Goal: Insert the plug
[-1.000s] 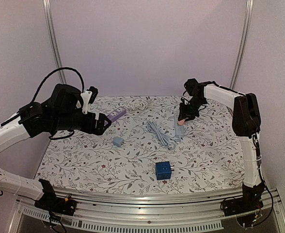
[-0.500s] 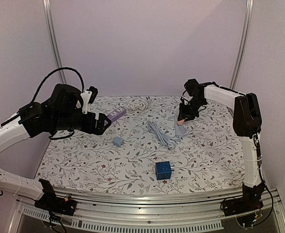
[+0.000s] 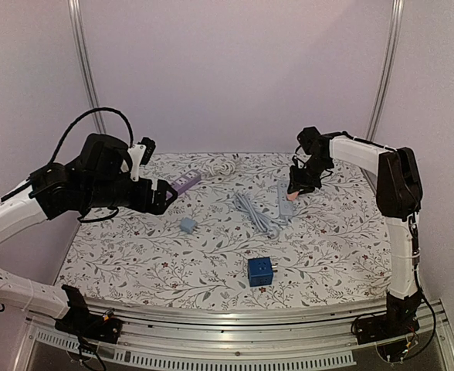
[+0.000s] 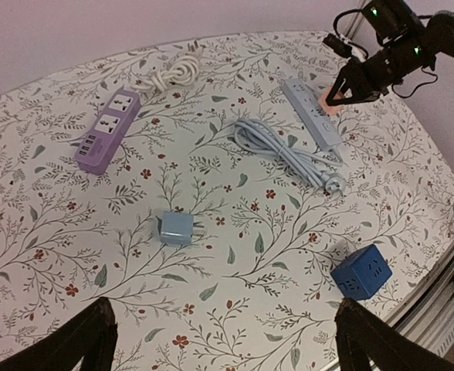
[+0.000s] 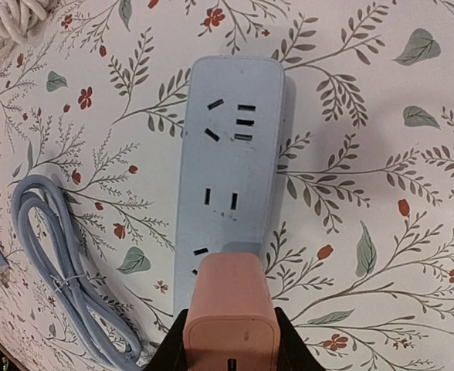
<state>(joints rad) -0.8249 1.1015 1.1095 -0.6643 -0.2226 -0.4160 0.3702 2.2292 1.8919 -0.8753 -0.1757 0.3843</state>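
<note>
Shifted rightward, right tool (image 3: 292, 191) pinches pink plug (image 5: 229, 309) over blue strip (image 5: 228, 154), cable (image 4: 285, 151) alongside; left tool (image 3: 165, 197) spread

Soft even pinkish light, faint diffuse shadows, no glare, overhead view slightly grainy, wrist views sharp

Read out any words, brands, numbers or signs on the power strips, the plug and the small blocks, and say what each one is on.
No text can be read in any view.
Grey-blue power strip: socket slots only, no print visible.
Pink plug: plain face, no lettering.
Purple power strip: too small to read any marking.
Blue cube: pale marks, too small to read.
Light blue adapter: nothing legible.
</note>
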